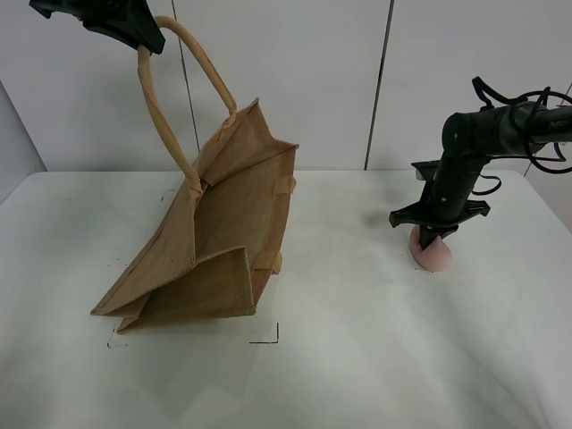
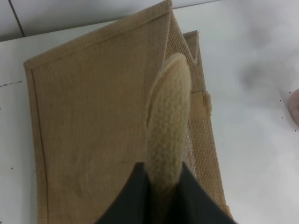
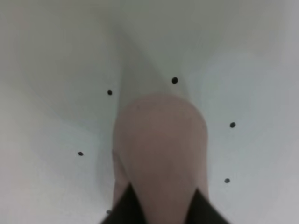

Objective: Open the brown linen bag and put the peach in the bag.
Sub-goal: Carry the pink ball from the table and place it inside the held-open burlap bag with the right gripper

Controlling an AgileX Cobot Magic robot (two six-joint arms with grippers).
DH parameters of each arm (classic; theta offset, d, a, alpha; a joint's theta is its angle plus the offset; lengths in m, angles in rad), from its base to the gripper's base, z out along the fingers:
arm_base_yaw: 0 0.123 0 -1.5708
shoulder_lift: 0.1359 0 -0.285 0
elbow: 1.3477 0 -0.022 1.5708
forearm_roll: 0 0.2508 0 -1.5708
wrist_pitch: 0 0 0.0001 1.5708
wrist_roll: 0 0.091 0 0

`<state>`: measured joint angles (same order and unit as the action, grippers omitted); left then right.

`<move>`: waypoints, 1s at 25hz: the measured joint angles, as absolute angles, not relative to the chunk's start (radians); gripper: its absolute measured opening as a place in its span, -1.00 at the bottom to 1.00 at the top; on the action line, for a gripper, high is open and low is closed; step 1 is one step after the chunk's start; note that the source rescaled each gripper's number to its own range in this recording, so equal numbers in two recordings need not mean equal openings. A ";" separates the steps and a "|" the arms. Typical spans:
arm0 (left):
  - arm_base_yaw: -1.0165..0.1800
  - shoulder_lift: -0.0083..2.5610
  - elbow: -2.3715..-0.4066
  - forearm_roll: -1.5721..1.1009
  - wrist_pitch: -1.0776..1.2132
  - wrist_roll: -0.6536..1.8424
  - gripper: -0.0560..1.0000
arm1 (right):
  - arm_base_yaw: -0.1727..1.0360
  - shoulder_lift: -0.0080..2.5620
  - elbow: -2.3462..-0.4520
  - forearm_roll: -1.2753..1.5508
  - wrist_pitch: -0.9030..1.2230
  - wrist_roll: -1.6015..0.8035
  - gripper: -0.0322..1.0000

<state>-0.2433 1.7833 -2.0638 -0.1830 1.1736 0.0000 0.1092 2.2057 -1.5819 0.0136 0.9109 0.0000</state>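
Note:
The brown linen bag [image 1: 223, 232] hangs tilted, with its bottom corner on the white table [image 1: 375, 357] at the left. My left gripper [image 1: 147, 40] is high at the top left, shut on one beige loop handle [image 1: 170, 116] and holding the bag up. In the left wrist view the handle [image 2: 168, 116] runs between the fingers [image 2: 126, 200], with the bag's side [image 2: 93, 116] below. The peach [image 1: 435, 257] is at the table surface on the right. My right gripper [image 1: 432, 239] points down and is shut on it. The right wrist view shows the peach [image 3: 161, 144] between the fingertips [image 3: 201, 210].
A black corner mark [image 1: 268, 338] lies on the table in front of the bag. Small black dots [image 3: 174, 80] mark the table around the peach. A white panelled wall [image 1: 313, 71] stands behind the table.

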 joint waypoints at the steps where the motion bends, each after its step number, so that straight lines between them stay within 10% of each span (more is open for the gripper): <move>1: -0.243 1.783 -2.064 -0.183 1.174 0.000 -0.89 | 0.109 2.204 -1.601 0.019 0.935 -0.012 -0.94; 16: -0.243 1.783 -2.064 -0.183 1.174 0.000 -0.89 | 0.123 1.964 -1.829 0.662 1.057 -0.408 -0.94; 25: -0.243 1.783 -2.064 -0.183 1.174 0.000 -0.89 | 0.379 2.018 -1.829 0.705 0.936 -0.500 -0.94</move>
<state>-0.2433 1.7833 -2.0638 -0.1830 1.1736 0.0000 0.3788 2.0184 -1.8289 0.7046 0.9363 -0.4999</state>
